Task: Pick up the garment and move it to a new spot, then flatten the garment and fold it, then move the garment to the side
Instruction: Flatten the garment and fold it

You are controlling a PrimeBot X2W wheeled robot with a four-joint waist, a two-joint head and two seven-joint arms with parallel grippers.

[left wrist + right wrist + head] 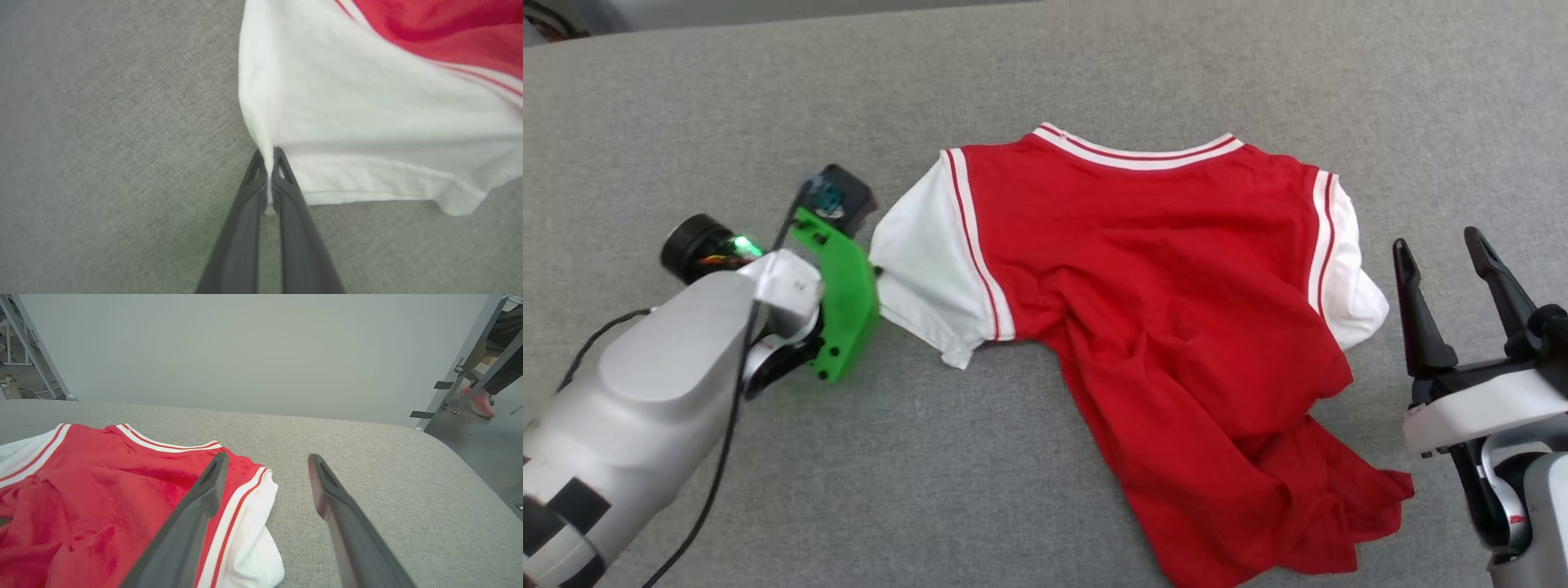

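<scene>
The red shirt (1143, 269) with white sleeves lies in the middle of the grey surface (727, 98), with its collar at the far side. Its bottom part is all bunched up and leans over to the right. The left tool (269, 163) is pinched shut on the edge of the white sleeve (367, 122) on the left. The right tool (1437, 238) is wide open, holding nothing, just beside the other sleeve (1347, 286)

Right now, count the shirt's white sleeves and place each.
2. The left sleeve is pinched in the left end effector; the right sleeve lies free near the open right end effector.
</scene>
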